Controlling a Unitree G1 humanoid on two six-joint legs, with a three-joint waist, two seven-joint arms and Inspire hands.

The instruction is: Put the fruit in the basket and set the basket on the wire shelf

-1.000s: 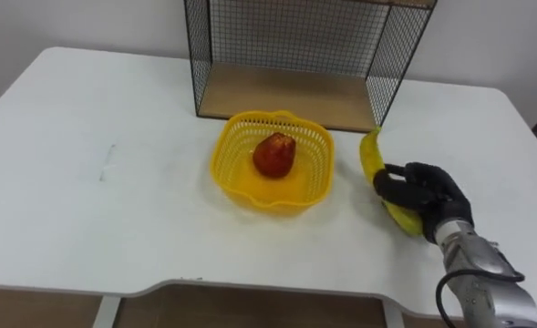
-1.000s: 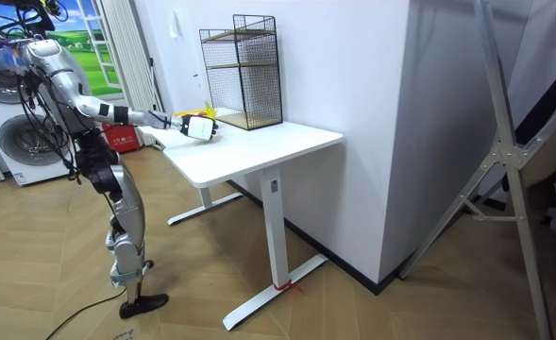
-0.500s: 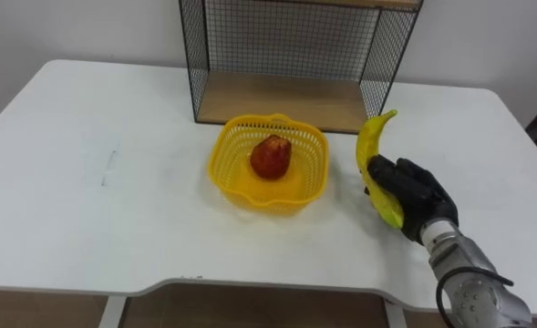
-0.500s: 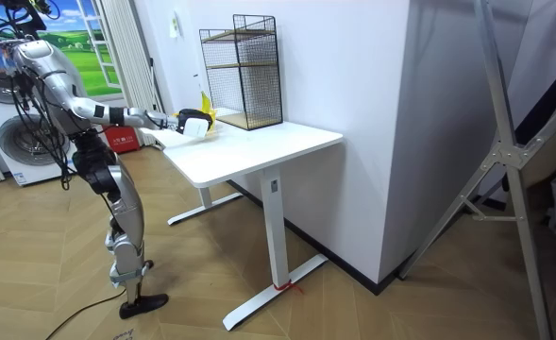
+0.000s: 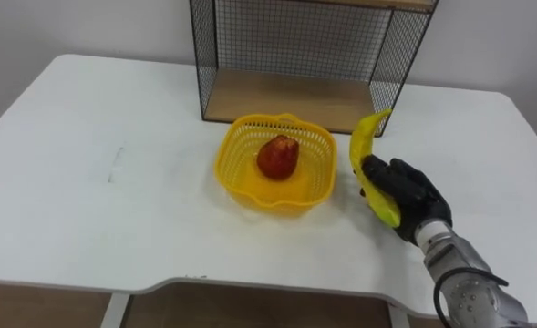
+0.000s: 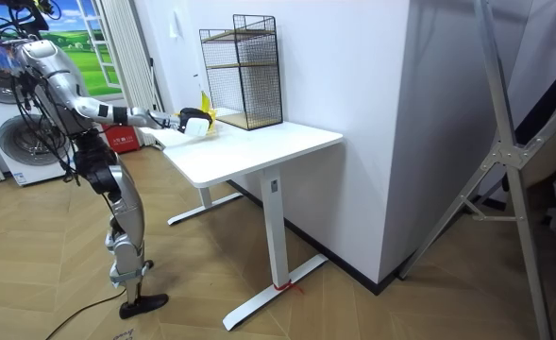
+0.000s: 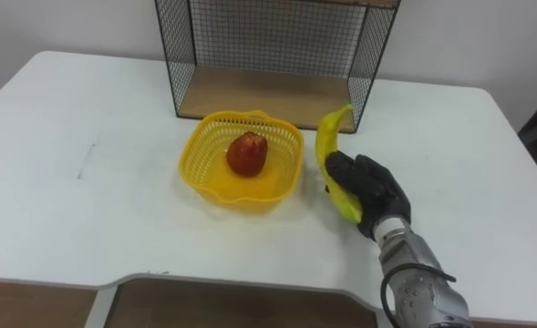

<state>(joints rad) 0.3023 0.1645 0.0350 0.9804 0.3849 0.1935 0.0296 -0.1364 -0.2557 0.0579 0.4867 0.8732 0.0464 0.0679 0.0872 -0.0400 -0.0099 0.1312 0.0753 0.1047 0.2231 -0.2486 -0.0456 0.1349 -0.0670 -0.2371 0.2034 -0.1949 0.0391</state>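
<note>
Your list, largest first, every place reckoned from the basket. Item one: white table (image 5: 86,200), carrying the basket near the middle of its top; in the room view you see the robot standing on the wood floor at the table side that faces the basket's front, right arm stretched out over the top. Item two: black wire shelf (image 5: 304,46) with a wooden floor board, standing just behind the basket, its open front towards it, close to the basket's back rim though you cannot tell whether they touch. Item three: yellow basket (image 5: 221,164), lattice-walled with a wavy rim, upright on the table. Item four: right hand (image 5: 409,191), black-gloved, just beside the basket's right wall and apart from it, fingers curled round the lower half of the banana. Item five: banana (image 5: 364,144), yellow, held nearly upright outside the basket at its right, tip pointing up beside the shelf's front right post. Item six: red fruit (image 5: 277,157), lying inside the basket at about the middle of its floor.
</note>
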